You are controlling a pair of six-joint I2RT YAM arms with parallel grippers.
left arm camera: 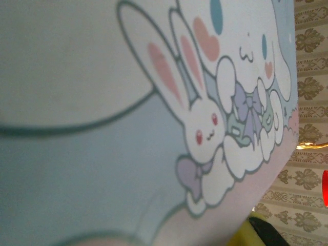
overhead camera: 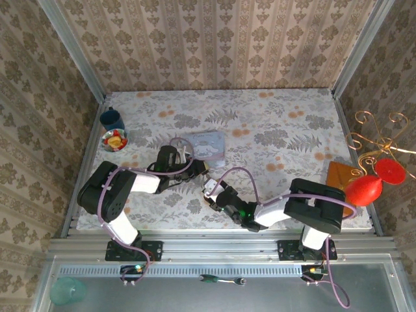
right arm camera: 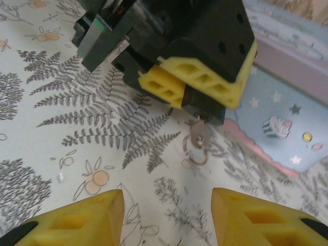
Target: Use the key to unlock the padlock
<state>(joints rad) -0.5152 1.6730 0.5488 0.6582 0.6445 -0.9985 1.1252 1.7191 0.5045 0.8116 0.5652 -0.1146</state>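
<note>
Right wrist view: right gripper (right arm camera: 166,215) wide open, empty, low over floral table (right arm camera: 61,102). At 12 o'clock, left gripper (right arm camera: 187,89) narrow, pinching dark padlock (right arm camera: 205,106); key (right arm camera: 199,132) sticks out underneath, ring (right arm camera: 196,154) hanging above table. Top external view: pastel tin (overhead camera: 211,146) at 1 o'clock of left gripper.

Damask-striped wallpaper walls (overhead camera: 214,42) enclose a table (overhead camera: 286,123) covered in fern-and-flower print.
</note>
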